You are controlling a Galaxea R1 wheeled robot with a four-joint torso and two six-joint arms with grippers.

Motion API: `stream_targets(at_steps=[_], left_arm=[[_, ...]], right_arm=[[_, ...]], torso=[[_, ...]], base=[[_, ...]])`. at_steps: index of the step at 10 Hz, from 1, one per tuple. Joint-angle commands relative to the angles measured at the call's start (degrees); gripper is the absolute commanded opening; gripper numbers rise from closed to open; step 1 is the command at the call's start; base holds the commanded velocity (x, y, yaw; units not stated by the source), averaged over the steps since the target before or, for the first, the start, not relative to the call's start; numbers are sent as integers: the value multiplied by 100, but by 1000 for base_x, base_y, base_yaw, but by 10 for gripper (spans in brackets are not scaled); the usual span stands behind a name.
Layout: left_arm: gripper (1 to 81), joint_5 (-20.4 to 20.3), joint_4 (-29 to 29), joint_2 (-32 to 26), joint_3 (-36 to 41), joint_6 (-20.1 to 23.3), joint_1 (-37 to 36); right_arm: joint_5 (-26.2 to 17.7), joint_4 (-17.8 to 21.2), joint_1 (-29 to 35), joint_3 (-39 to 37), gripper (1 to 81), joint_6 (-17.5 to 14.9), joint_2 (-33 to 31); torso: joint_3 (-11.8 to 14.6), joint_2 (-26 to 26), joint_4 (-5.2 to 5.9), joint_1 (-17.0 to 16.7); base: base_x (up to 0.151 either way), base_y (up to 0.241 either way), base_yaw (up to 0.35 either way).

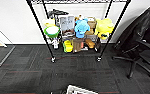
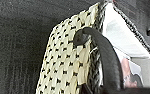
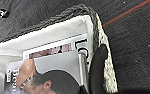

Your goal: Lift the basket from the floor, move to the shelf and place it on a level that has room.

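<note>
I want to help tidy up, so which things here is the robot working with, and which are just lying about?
For the job:
basket, with a magazine inside
shelf, black wire rack
floor, dark carpet
left gripper and right gripper, each at the basket's rim

Just lying about:
blue toy
yellow toy
green bowl
office chair
</note>
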Motion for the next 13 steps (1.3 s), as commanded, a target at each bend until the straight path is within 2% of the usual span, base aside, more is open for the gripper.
stream_targets(at_steps=[1, 5, 8, 9, 11, 12, 13], left_arm=[[10, 287, -239, -71, 248, -48, -544], [10, 251, -361, -194, 327, -57, -518], [10, -195, -633, -282, 335, -57, -413], [10, -267, -670, -282, 327, -57, -387], [10, -328, -679, -325, 327, -57, -342], [10, -546, -687, -361, 327, -57, -238], [10, -977, -705, -466, 414, -66, -114]], right_arm=[[-62, -54, 436, 118, 10, -8, -88], [-176, -255, 743, 259, 10, 1, -27], [-455, -473, 945, 232, 10, 1, 34], [-703, -632, 1103, 259, 10, 1, 52], [-1247, -844, 1367, 286, 10, 1, 140], [-1415, -880, 1420, 276, 10, -17, 175], [-1433, -880, 1403, 259, 10, -9, 193]], torso=[[545, 560, 0, -358], [1266, 1288, 0, -837], [1845, 1874, 0, -1222], [1636, 2064, 0, -1346], [1749, 2381, 0, -1563], [1792, 2532, 0, -1659], [1821, 2709, 0, -1772]], base=[[0, 0, 0], [0, 0, 0], [0, 0, 0], [0, 0, 0], [0, 0, 0], [0, 0, 0], [0, 0, 0]])
